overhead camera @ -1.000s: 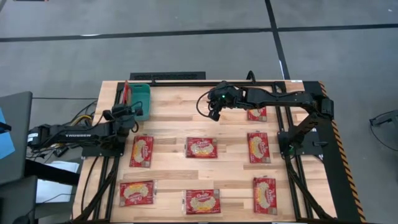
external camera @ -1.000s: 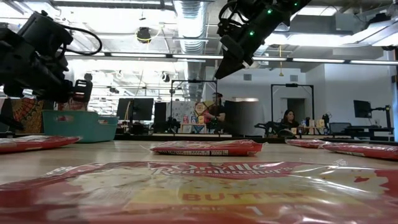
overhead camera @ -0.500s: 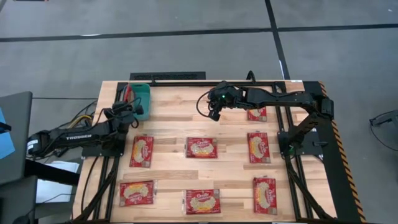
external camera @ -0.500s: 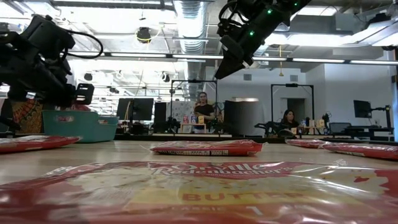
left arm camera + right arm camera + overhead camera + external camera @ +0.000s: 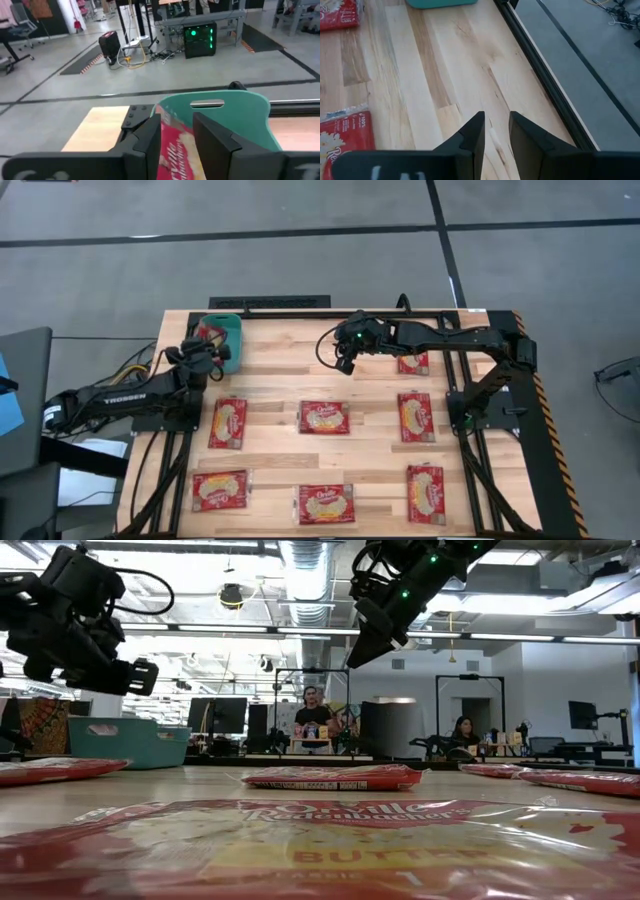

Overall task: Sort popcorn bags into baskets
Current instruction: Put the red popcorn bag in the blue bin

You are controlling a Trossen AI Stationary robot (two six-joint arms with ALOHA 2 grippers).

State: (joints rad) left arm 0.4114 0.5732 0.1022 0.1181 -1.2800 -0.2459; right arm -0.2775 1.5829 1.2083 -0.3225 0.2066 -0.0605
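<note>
I have the left gripper (image 5: 212, 350) positioned at the near edge of the teal basket (image 5: 226, 328), which sits at the far left corner of the tabletop (image 5: 280, 390). From the left wrist camera, a red popcorn bag (image 5: 176, 150) stands on edge between the two dark fingers (image 5: 150, 137), leaning into the basket (image 5: 235, 120); the fingers stand slightly apart, and I cannot tell whether they are pressing on the bag or clear of it. The high view shows red packet material inside the basket. I have the right gripper (image 5: 343, 364) hovering above bare wood near the far middle of the tabletop, well apart from any packet; the right wrist camera shows its fingers (image 5: 472, 135) set to a narrow gap with nothing between them, only planks below. Seven popcorn bags lie flat on the tabletop: one at the far right (image 5: 412, 363), partly under the right arm; three in the middle row, left (image 5: 227, 422), centre (image 5: 323, 417) and right (image 5: 415, 417); and three in the near row, left (image 5: 219, 490), centre (image 5: 325, 504) and right (image 5: 425, 493). In the low view, the near centre bag (image 5: 320, 850) fills the foreground, and a person (image 5: 313, 725) stands in the room beyond the tabletop.
</note>
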